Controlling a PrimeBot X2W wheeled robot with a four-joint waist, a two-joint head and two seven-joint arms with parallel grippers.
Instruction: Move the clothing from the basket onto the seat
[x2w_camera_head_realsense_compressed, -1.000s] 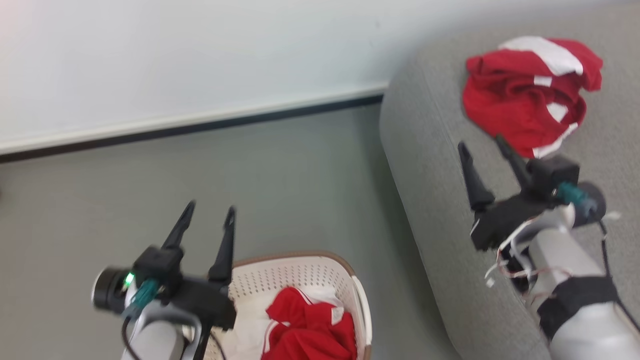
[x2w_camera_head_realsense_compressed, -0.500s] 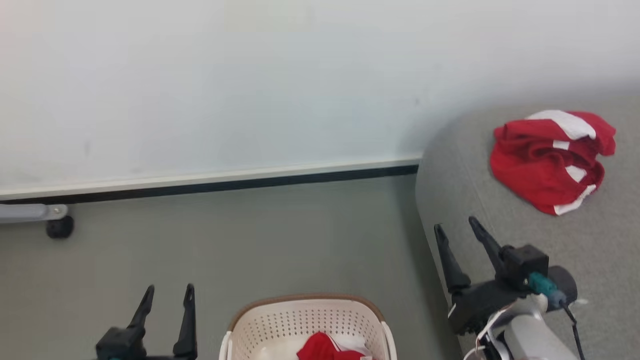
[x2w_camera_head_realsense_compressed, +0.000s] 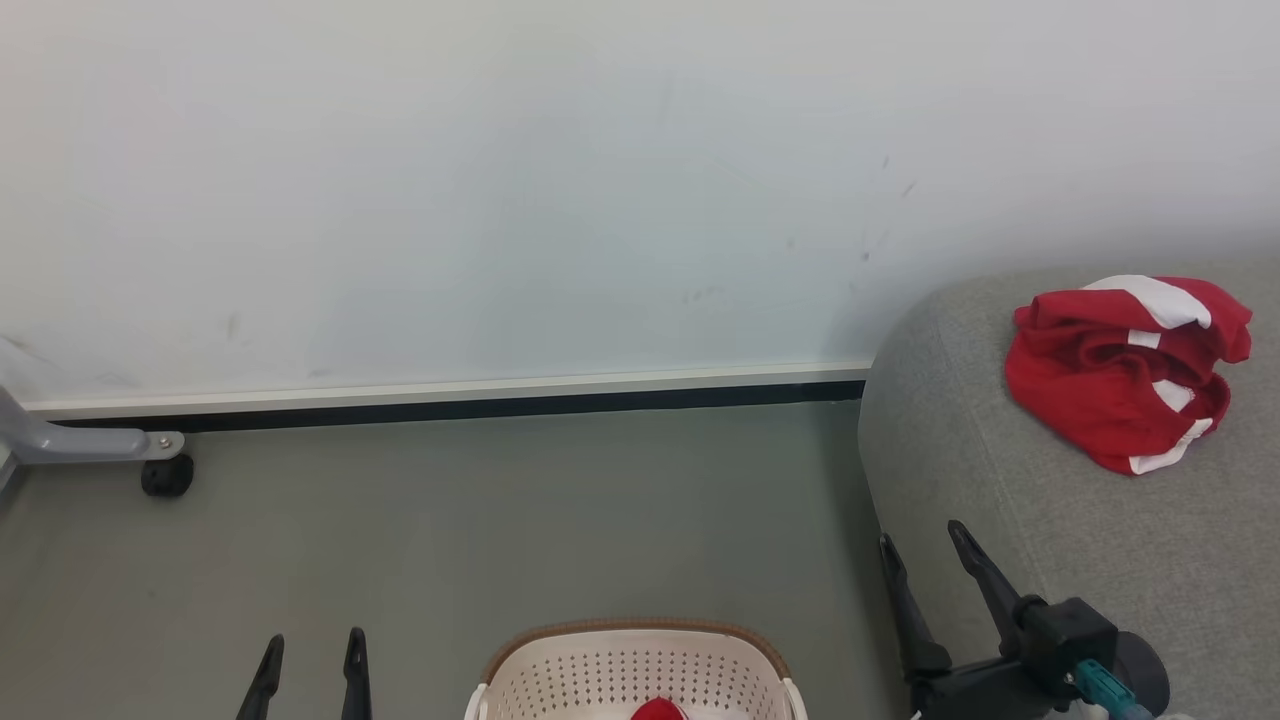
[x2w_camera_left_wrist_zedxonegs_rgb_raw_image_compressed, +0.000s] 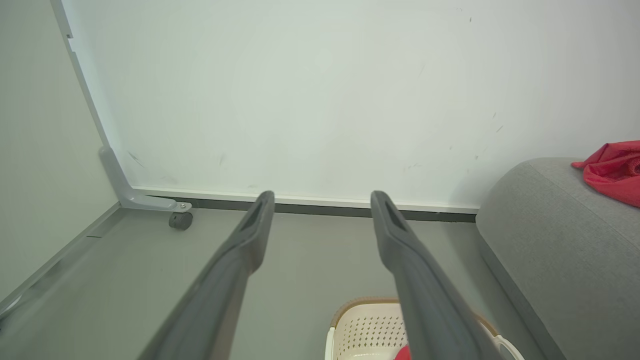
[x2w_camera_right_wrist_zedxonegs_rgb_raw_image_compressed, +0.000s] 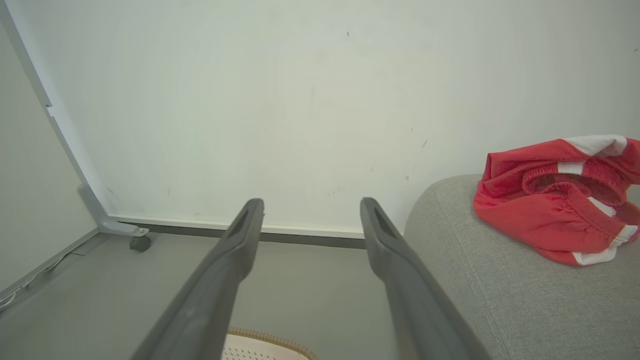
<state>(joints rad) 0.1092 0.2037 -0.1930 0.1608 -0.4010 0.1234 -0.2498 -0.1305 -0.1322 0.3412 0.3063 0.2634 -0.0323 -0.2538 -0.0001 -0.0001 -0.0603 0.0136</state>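
Clothing (x2w_camera_head_realsense_compressed: 1110, 400), crumpled red, tops rounded woven grey seat (x2w_camera_head_realsense_compressed: 1110, 560); left gripper (x2w_camera_head_realsense_compressed: 313, 648) and right gripper (x2w_camera_head_realsense_compressed: 921, 540) splayed, empty.

no readable text, no labels, no brands, no numbers, no signs anywhere

We see the clothing (x2w_camera_head_realsense_compressed: 1125, 375) as bright red with white panels. The seat (x2w_camera_head_realsense_compressed: 1000, 540) is a woven mid-grey. The basket (x2w_camera_head_realsense_compressed: 640, 670) is cream-white, patterned with rows of small holes, under a brown woven-look rim. The floor (x2w_camera_head_realsense_compressed: 500, 520) is dull grey-green, the wall (x2w_camera_head_realsense_compressed: 500, 200) pale, the skirting (x2w_camera_head_realsense_compressed: 450, 395) white over black. The left claw (x2w_camera_head_realsense_compressed: 315, 645) and the right claw (x2w_camera_head_realsense_compressed: 920, 535) are black.
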